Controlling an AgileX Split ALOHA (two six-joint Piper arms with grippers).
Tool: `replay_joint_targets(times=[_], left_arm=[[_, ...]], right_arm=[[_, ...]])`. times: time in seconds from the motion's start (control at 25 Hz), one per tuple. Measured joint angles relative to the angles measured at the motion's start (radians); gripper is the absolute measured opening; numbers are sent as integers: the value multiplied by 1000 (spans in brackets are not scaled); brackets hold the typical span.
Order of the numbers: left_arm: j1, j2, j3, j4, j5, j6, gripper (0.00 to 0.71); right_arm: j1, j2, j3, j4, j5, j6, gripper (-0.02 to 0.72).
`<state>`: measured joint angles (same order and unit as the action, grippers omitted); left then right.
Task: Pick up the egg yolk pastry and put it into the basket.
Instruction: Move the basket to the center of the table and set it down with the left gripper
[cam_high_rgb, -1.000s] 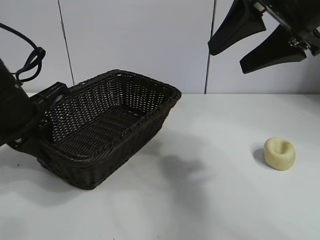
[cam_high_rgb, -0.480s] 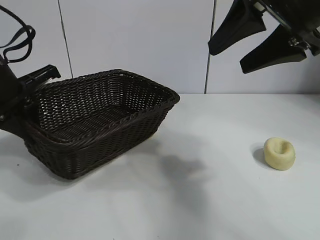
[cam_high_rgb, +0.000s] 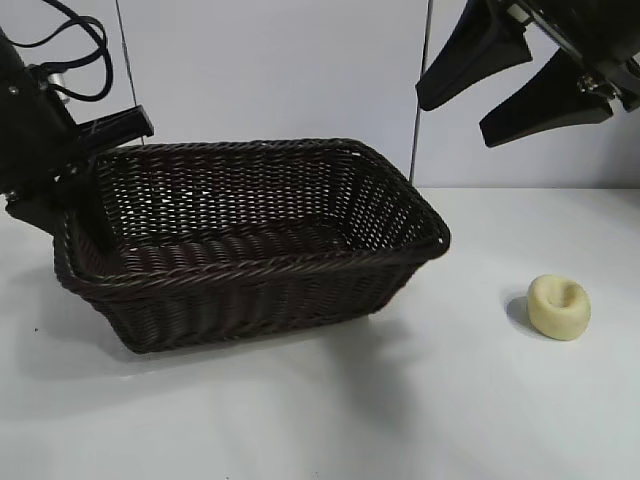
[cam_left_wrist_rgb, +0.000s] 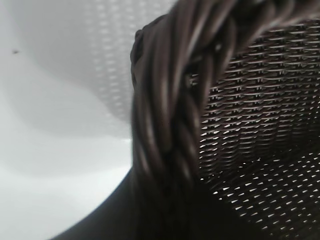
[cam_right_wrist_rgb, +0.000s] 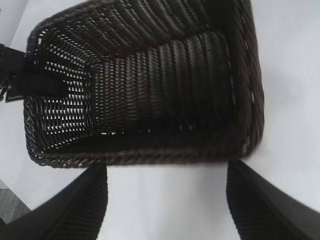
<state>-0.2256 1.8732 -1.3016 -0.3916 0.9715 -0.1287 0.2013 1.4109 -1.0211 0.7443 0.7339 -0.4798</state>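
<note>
Two arms in frame. Left gripper (cam_high_rgb: 85, 215) is clamped on the left short end of the basket's (cam_high_rgb: 250, 270) braided rim, one finger inside the wall, one outside. Basket sits on the white table (cam_high_rgb: 320, 420), long side facing the exterior camera. Right of it, well apart, the egg yolk pastry (cam_high_rgb: 559, 307) lies on bare table, dimple up. Right gripper (cam_high_rgb: 470, 120) hangs high above, fingers spread, holding nothing.
</note>
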Motion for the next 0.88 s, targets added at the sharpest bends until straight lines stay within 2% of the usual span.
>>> replay_joint_targets(times=[0.16,0.32,0.88], left_arm=[[0,60,-79,-7,62,111,99],[0,96,-116,-7,75,178,99],[0,143,-132,-9,73,284,99]], right_arm=[[0,0,0,0,1,0,489],[0,0,0,0,2,0,489],[0,0,0,0,2,4,489]])
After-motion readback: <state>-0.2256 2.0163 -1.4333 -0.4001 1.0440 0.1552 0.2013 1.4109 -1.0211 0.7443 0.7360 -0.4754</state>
